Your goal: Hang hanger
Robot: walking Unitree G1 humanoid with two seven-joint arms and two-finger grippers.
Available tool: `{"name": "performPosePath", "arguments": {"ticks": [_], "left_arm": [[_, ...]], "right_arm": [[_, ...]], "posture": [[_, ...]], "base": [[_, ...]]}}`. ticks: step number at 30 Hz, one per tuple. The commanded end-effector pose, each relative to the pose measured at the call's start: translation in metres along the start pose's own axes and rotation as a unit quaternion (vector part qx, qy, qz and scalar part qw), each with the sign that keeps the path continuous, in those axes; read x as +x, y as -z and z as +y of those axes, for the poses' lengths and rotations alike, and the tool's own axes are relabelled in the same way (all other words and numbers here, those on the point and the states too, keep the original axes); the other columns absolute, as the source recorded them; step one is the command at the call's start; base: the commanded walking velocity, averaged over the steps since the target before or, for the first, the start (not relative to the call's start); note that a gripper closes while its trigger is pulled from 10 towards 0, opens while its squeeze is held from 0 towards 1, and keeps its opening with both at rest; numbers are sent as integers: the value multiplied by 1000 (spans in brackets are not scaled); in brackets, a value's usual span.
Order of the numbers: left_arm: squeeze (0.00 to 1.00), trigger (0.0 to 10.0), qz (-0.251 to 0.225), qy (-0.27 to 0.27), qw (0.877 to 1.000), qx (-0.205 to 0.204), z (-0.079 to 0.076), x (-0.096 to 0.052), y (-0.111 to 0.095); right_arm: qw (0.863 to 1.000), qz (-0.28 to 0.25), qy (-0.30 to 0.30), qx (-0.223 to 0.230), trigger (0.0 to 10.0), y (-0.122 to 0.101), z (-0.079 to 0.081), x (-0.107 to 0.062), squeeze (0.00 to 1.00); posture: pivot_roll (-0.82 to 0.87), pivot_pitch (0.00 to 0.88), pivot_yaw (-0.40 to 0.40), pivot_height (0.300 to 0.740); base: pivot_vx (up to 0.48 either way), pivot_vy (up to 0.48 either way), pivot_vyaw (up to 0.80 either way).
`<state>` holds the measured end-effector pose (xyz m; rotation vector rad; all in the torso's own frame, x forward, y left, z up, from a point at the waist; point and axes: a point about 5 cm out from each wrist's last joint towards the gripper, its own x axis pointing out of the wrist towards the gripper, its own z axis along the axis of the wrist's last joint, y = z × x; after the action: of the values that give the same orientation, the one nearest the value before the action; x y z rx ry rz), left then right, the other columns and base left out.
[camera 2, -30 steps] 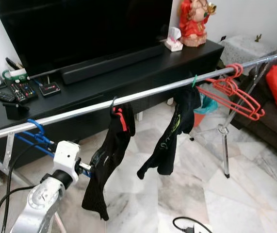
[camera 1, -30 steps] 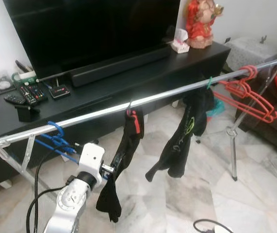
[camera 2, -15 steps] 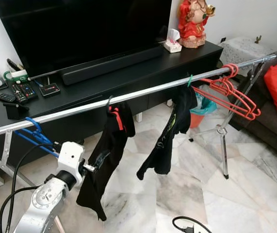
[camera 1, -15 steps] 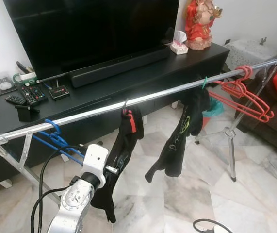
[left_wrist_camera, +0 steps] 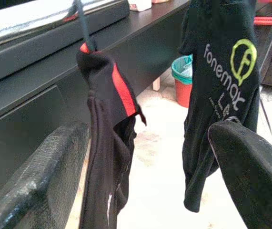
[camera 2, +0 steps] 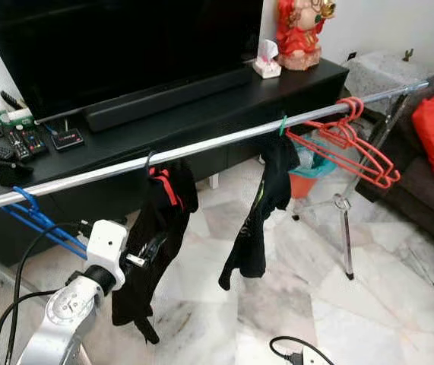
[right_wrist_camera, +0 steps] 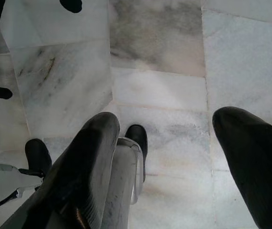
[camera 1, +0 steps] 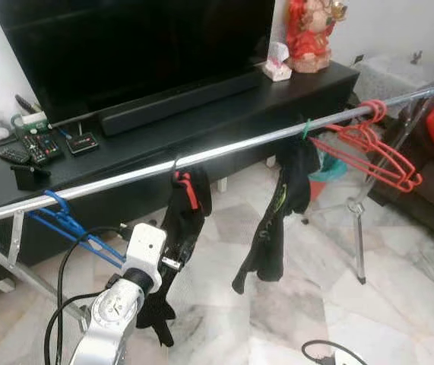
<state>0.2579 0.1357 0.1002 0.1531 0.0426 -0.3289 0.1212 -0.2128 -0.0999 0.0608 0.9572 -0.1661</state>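
a home living room: television (camera 1: 125, 46), sofa (camera 2: 429, 175), marble floor (camera 2: 293, 289).

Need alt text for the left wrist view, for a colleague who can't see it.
Open left gripper faces a black garment with red trim hanging from the metal rail. Beside it hangs a black shirt with a yellow-green logo.

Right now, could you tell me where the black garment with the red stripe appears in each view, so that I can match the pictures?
Left eye view: the black garment with the red stripe hangs from the rail, left of centre, above the left arm.
Right eye view: the same, further left.
Left wrist view: centre-left, between the open fingers.
Right wrist view: cannot be identified.
Shared landmark: the black shirt with the green logo.
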Motion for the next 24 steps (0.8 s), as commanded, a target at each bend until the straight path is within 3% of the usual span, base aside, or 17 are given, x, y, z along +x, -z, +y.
{"name": "performPosePath", "arguments": {"ticks": [1,24], "left_arm": [[0,10000,-2,-2,1000,6,2,0,-3],[0,10000,-7,-16,1000,10,6,-1,-5]], "right_arm": [[1000,4,-1,6,10000,2,1,-1,0],[1000,3,-3,6,10000,2,1,0,0]], "posture": [[78,0,12,740],[79,0,12,740]], "base": [[0,0,0],[281,0,0]]}}
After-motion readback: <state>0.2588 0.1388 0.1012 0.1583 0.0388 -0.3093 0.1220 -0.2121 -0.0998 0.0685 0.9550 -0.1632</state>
